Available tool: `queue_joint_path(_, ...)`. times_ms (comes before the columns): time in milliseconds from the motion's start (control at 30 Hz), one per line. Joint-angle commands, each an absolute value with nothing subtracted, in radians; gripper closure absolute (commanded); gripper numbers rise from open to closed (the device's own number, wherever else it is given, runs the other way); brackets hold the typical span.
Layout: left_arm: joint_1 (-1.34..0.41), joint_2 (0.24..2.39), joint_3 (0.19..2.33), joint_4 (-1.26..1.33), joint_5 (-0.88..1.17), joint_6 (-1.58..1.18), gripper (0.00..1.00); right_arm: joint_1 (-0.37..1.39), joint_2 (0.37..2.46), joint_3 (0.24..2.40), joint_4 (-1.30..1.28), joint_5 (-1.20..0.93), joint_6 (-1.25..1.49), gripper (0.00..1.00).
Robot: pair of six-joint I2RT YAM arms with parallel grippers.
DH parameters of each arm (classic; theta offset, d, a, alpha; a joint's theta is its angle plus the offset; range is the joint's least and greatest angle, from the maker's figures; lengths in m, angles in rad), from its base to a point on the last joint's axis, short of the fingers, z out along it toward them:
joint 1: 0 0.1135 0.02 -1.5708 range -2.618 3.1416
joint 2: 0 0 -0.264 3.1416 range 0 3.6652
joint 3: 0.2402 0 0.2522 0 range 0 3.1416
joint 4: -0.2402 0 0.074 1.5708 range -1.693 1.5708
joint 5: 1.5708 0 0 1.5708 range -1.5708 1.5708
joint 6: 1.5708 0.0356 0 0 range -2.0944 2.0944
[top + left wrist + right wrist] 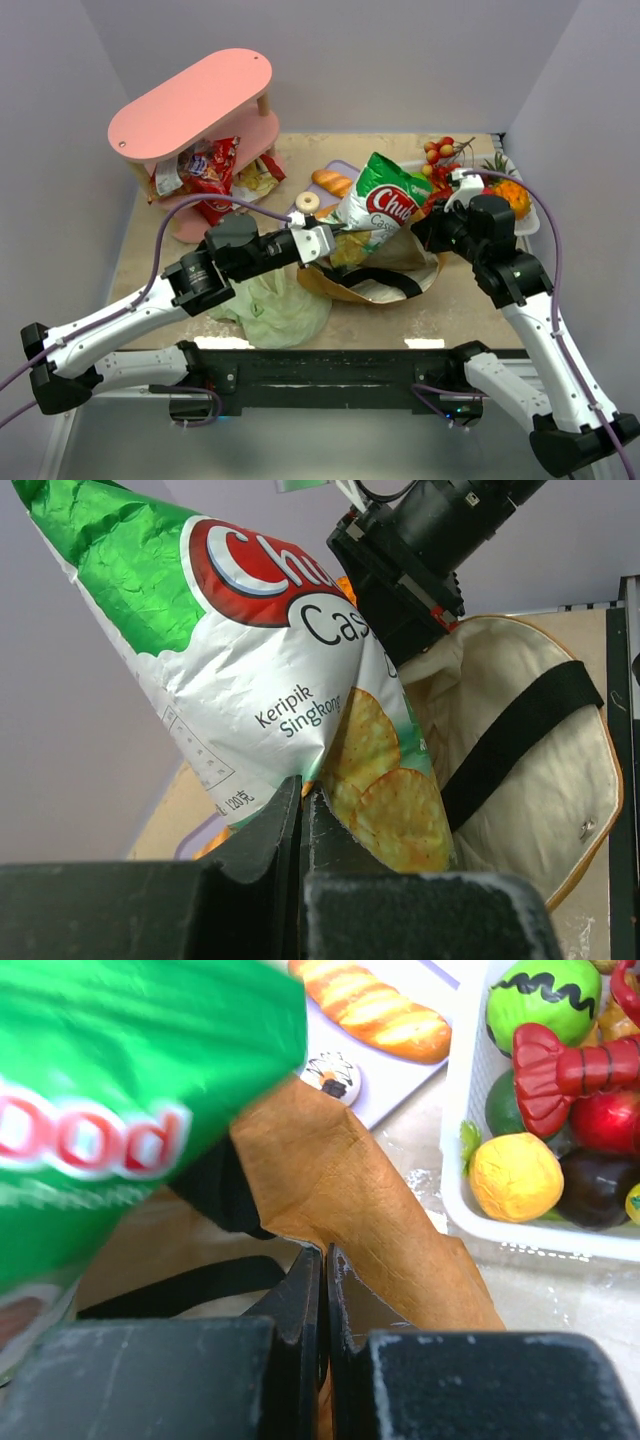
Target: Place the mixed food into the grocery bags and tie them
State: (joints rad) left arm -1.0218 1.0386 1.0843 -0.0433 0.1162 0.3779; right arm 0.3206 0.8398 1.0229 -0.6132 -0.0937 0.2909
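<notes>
My left gripper (335, 236) is shut on the lower edge of the large green-and-white chips bag (378, 205), which stands tilted with its lower end inside the open brown paper bag (375, 280); the pinch shows in the left wrist view (302, 792). My right gripper (428, 228) is shut on the brown bag's rim (345, 1190), holding it up. The pale-green plastic bag (272, 305) lies crumpled near the left arm. A bread loaf (332, 181) and a small pale round piece (307, 202) lie behind the chips bag. Red snack packets (205, 170) sit under the pink shelf.
A pink two-tier shelf (195, 100) stands at the back left. A white basket (470, 1160) of toy fruit, with a red lobster (570, 1065), stands at the back right beside the right gripper. The bag's black strap (385, 282) lies across its mouth.
</notes>
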Motion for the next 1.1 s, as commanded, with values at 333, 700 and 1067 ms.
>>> queue_joint_path(333, -1.062, 1.123, 1.143, -0.212, 0.002, 0.443, 1.00, 0.314, 0.857, 1.091, -0.666, 0.152, 0.252, 1.00)
queue_joint_path(700, -1.062, 1.101, 1.120, -0.279, -0.054, 0.425, 1.00, 0.284, 0.900, 1.106, -0.644, 0.196, 0.244, 1.00)
queue_joint_path(1067, -1.066, 1.199, 1.219, -0.376, -0.005, 0.407, 1.00, 0.279, 0.904, 1.154, -0.655, 0.190, 0.232, 1.00)
